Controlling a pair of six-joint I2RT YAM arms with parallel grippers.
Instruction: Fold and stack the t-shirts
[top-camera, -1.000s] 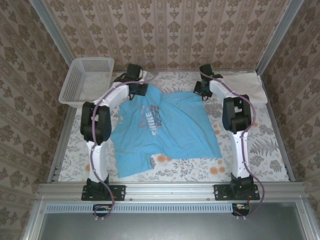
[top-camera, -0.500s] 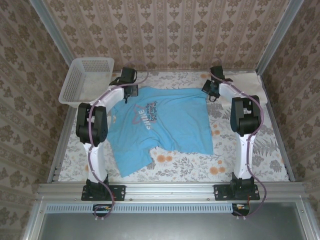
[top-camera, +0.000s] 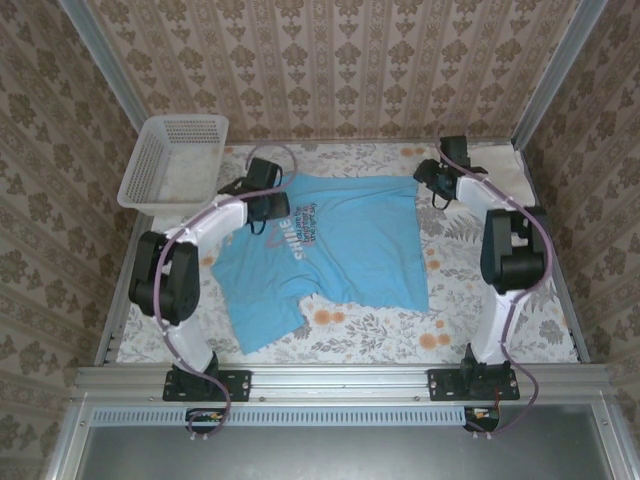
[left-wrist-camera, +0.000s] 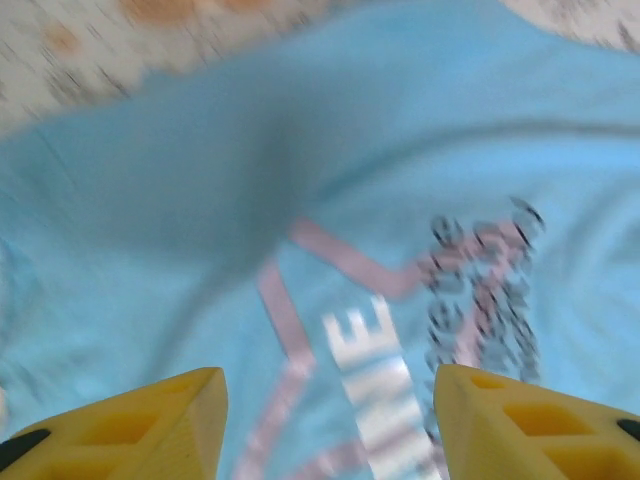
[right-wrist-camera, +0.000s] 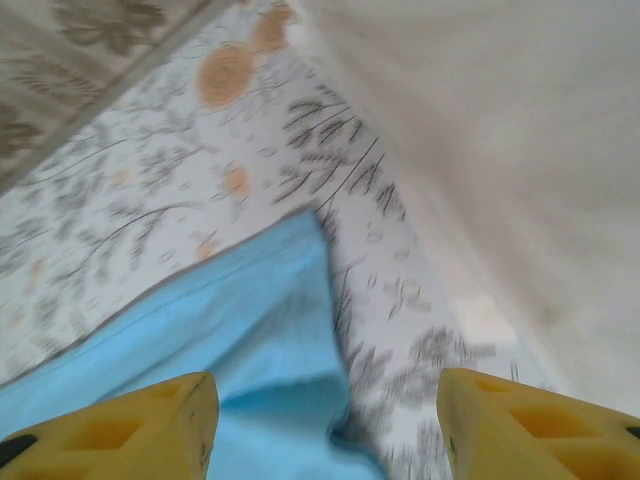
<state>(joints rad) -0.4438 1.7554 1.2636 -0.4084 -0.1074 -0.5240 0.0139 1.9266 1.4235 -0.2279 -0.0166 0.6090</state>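
The light blue t-shirt (top-camera: 340, 250) lies spread on the table, its chest print (top-camera: 300, 230) facing up and one sleeve trailing to the near left. My left gripper (top-camera: 267, 208) hovers over the shirt's far left part. In the left wrist view it (left-wrist-camera: 330, 425) is open, and the print (left-wrist-camera: 400, 340) shows between the yellow fingers (left-wrist-camera: 150, 425). My right gripper (top-camera: 432, 190) is at the shirt's far right corner. It (right-wrist-camera: 330, 430) is open above the blue corner (right-wrist-camera: 250, 330), holding nothing. The cream-white t-shirt (top-camera: 500, 165) lies at the back right, and its cloth (right-wrist-camera: 500, 150) shows beside that corner.
A white mesh basket (top-camera: 175, 160) sits at the back left, close to the left arm. The floral tablecloth (top-camera: 500, 320) is bare along the near right. Patterned walls with metal posts enclose the table on three sides.
Both grippers have opened and let go of the blue t-shirt's far edge. It was lifted and bunched; now it lies flatter. The left gripper has moved nearer, over the print.
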